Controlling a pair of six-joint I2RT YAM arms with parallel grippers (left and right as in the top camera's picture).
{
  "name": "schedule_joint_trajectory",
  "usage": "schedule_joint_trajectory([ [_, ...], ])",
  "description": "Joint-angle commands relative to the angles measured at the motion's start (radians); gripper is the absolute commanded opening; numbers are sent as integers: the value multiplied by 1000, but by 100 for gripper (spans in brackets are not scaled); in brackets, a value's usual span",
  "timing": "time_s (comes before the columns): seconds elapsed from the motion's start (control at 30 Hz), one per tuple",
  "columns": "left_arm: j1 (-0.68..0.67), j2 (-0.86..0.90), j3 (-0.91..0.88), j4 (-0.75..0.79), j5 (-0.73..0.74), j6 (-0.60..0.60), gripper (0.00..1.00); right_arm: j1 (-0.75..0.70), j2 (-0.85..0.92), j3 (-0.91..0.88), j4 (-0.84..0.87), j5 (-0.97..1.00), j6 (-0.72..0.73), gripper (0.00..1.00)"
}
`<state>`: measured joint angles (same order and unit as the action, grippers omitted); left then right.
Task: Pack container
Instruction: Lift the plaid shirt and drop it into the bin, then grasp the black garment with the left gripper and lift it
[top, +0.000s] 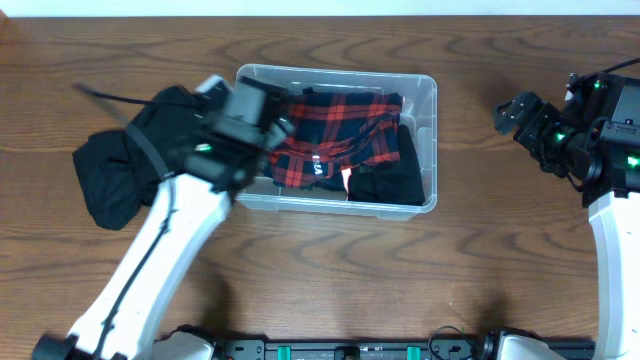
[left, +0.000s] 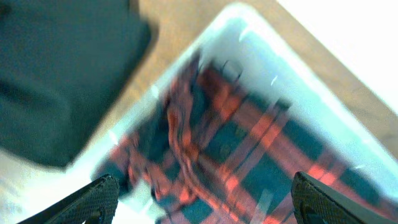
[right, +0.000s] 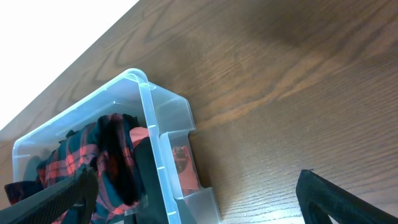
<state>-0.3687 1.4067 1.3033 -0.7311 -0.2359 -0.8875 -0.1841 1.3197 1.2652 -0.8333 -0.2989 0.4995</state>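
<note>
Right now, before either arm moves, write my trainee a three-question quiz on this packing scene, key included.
1. True or false: the container holds a red plaid garment.
2. Where is the black cloth pile? A) inside the container B) on the table, beside the container on the left arm's side C) hanging off the table edge
3. Fill in: the left gripper and the right gripper both have their jaws ____.
Key: 1 true; 2 B; 3 open.
</note>
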Motion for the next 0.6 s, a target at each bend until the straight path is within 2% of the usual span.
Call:
schedule_joint_trajectory([
  [0.0, 94, -69, 10, 26, 122, 241, 86, -5, 1, 0, -1, -5, -7, 99],
  [0.1, 219, -82, 10, -43, 105, 268, 86, -5, 1, 0, -1, -5, -7, 99],
  [0.2, 404, -68, 10, -131, 135, 270, 93, -5, 1, 0, -1, -5, -7, 99],
  [0.27, 552, -42, 10, -168, 221, 284, 98, -5, 1, 0, -1, -5, -7, 99],
  [0.4, 803, 51, 10, -193, 445, 367, 99, -5, 1, 0, -1, -5, -7, 99],
  [0.57, 1006, 215, 10, -188, 544, 454, 98, -5, 1, 0, -1, -5, -7, 99],
])
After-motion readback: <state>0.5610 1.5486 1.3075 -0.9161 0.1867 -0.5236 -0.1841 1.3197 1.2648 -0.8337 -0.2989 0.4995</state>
